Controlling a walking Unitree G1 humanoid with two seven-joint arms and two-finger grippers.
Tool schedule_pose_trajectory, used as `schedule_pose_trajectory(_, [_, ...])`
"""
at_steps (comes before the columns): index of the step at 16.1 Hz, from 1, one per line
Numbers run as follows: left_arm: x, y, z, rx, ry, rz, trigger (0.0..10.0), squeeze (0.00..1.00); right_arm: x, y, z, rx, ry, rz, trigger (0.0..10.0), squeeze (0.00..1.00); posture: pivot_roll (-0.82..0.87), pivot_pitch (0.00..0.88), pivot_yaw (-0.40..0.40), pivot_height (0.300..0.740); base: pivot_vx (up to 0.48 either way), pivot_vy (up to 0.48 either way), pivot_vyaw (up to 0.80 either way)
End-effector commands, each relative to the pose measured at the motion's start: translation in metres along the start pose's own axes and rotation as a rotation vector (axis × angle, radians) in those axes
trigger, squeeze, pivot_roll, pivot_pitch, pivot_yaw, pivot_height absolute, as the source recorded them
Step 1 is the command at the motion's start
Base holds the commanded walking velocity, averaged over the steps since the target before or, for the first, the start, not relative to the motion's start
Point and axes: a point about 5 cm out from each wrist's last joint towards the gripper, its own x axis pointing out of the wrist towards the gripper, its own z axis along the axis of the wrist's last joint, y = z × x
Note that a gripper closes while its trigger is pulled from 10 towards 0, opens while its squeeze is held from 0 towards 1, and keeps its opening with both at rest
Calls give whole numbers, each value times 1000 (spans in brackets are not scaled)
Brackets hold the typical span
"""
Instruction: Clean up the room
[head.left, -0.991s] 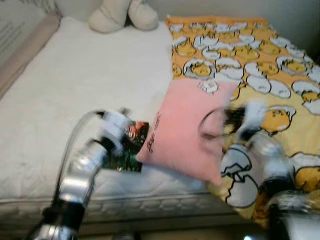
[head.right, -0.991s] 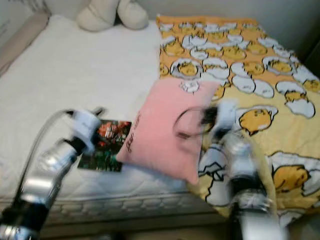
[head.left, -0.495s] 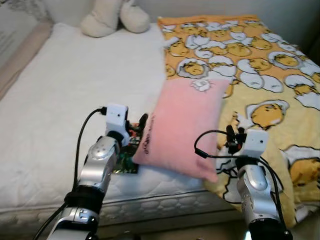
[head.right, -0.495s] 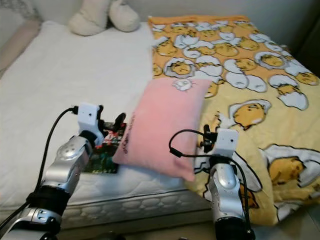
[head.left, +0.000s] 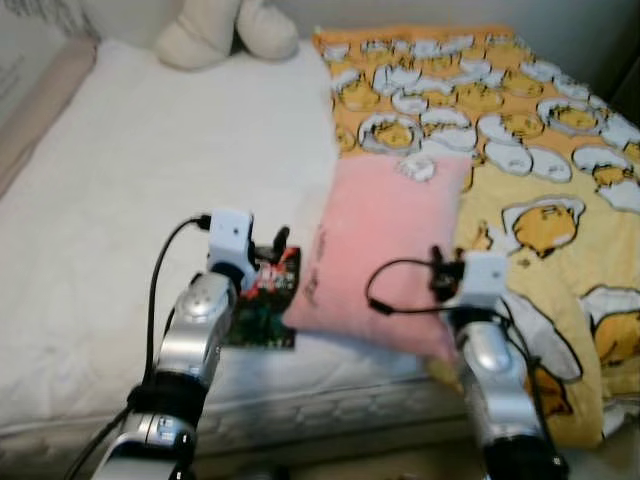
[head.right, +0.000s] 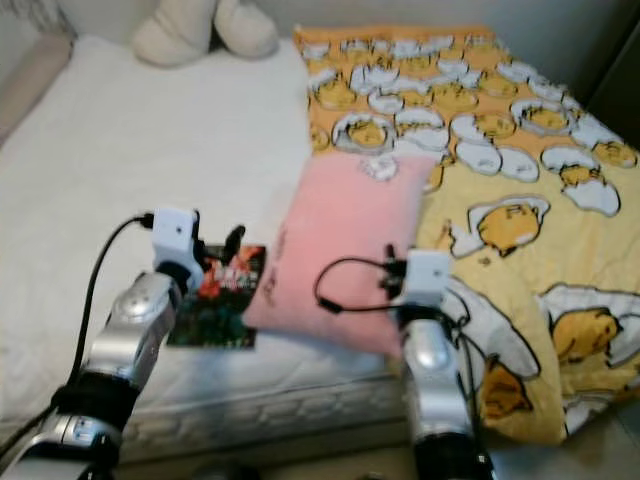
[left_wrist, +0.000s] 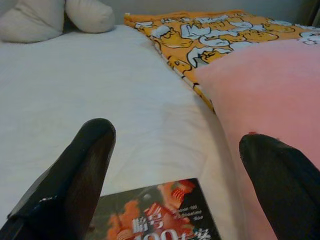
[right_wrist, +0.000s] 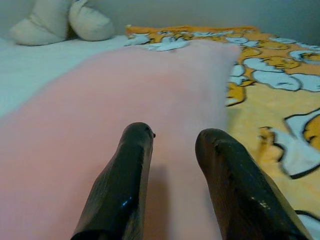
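Step in hand: both arms reach over the near edge of the bed (head.left: 90, 250); this looks like the approach to picking up the pillow (head.left: 385, 250), not yet a grasp.
Pillow: pink, lying at the bed's near edge, its far end resting on the yellow blanket (head.left: 540, 160), its left edge over part of the magazine (head.left: 262, 310).
Left gripper (left_wrist: 175, 175): fingers spread wide, hovering over the magazine, with the pillow just at its 3 o'clock.
Right gripper (right_wrist: 172, 165): fingers narrow with a small gap, low over the pillow's near end; contact cannot be told.
Stuffed toy (head.left: 225, 28): at 11 o'clock, far end of the bed.
Next move calls for: probably closing both grippers on the pillow's two sides and lifting it clear of the magazine.
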Motion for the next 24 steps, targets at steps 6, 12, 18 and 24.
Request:
schedule_pose_trajectory(6, [29, -14, 9, -194, 61, -73, 10000, 0, 0, -41, 35, 28, -78, -57, 10000, 0, -53, 85, 16, 728, 0, 0, 0])
schedule_pose_trajectory(12, [43, -2, 5, -243, 160, 36, 10000, 0, 9, -76, 23, 412, 85, -34, 10000, 0, -129, 177, 14, 728, 0, 0, 0])
schedule_pose_trajectory(18, [46, -22, -3, -535, 211, 9, 10000, 0, 34, 15, 17, 683, 178, 233, 10000, 0, -113, 239, 27, 728, 0, 0, 0])
schedule_pose_trajectory(24, [46, -86, 0, -906, 244, -323, 10000, 0, 34, 27, -5, 854, 279, 178, 10000, 0, -85, 251, 23, 728, 0, 0, 0])
